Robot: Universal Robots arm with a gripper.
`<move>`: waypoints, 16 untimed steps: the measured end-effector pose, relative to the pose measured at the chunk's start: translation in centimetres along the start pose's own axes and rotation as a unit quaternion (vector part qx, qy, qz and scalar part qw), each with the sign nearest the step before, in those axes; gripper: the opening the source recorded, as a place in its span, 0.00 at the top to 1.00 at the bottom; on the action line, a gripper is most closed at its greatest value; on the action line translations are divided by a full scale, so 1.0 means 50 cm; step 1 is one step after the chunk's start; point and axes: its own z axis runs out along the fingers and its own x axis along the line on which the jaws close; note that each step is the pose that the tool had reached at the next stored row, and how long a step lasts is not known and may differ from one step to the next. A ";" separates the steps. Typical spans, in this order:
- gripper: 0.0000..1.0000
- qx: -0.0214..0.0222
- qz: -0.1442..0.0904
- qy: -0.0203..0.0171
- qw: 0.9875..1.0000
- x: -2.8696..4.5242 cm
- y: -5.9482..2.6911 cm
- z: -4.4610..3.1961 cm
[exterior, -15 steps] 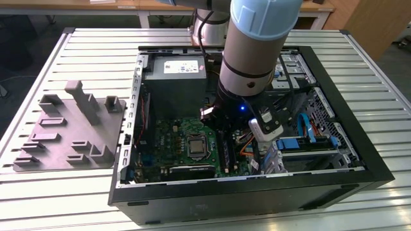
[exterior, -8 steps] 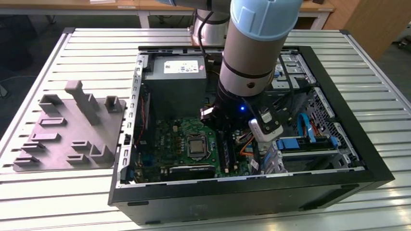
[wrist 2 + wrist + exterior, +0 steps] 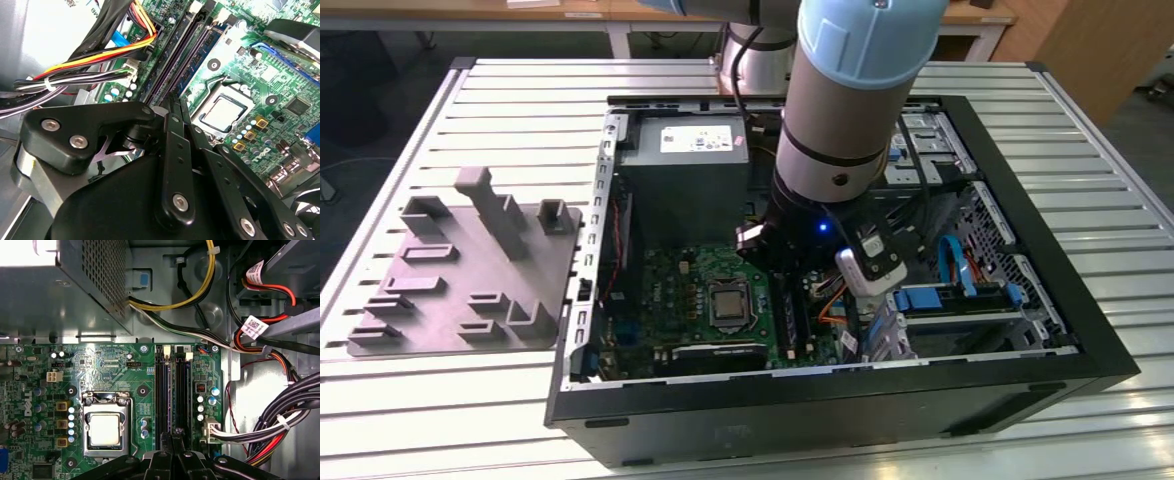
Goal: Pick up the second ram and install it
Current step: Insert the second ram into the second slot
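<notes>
Ram slots under tool, cable bundle beside, case wall near

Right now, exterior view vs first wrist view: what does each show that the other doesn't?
Exterior alone: the grey fixture tray on the slatted table to the exterior view's left of the PC case, plus the arm reaching down into it.

First wrist alone: the RAM slots close up, the gripper directly at their end, and tagged cables.

Both: motherboard, CPU socket, power supply.
</notes>
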 end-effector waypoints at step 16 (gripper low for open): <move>0.89 -0.002 0.000 -0.002 1.000 0.000 0.000 -0.003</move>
